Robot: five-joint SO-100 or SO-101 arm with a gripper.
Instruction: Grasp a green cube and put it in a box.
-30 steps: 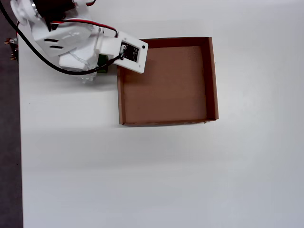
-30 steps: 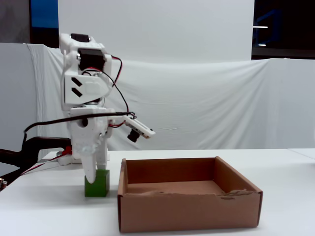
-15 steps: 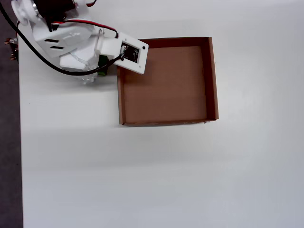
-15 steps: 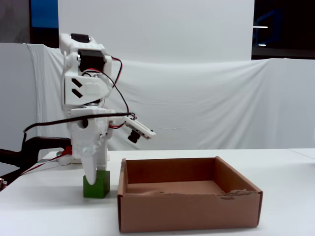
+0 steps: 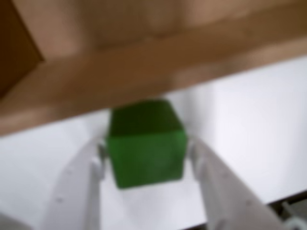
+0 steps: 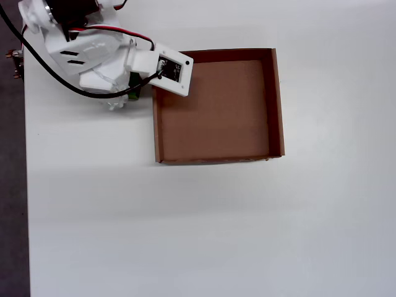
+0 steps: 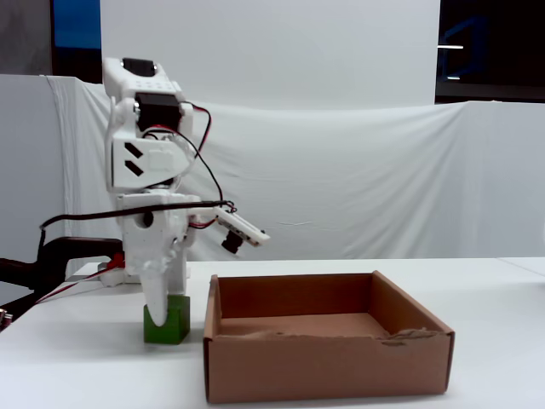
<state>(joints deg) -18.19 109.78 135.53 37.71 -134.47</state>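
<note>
Wrist view: the gripper point(image 5: 146, 155) had both white fingers point(image 5: 79, 179) flat against opposite faces of the green cube point(image 5: 145, 143), so the jaws were closed on it; contact sat low on the block, near its bottom edge as framed. Blur left the exact pad contact unclear.

The cube stood just beside the outer wall of the box point(image 5: 120, 81), on the white table point(image 5: 249, 124), not inside.

Fixed view: the cube point(image 7: 166, 320) looked to be on or barely off the table, left of the box point(image 7: 328, 354), with the gripper point(image 7: 162, 311) closed on it from above.

Risks, as judged:
- Low lift: the cube strikes the near wall and is knocked out, or shoves the box.
- Shallow grip: the block pivots or slips during the swing.

Overhead view: the arm hid nearly all of the cube point(image 6: 133, 79); the box floor point(image 6: 216, 111) was empty, ample landing room.
</note>
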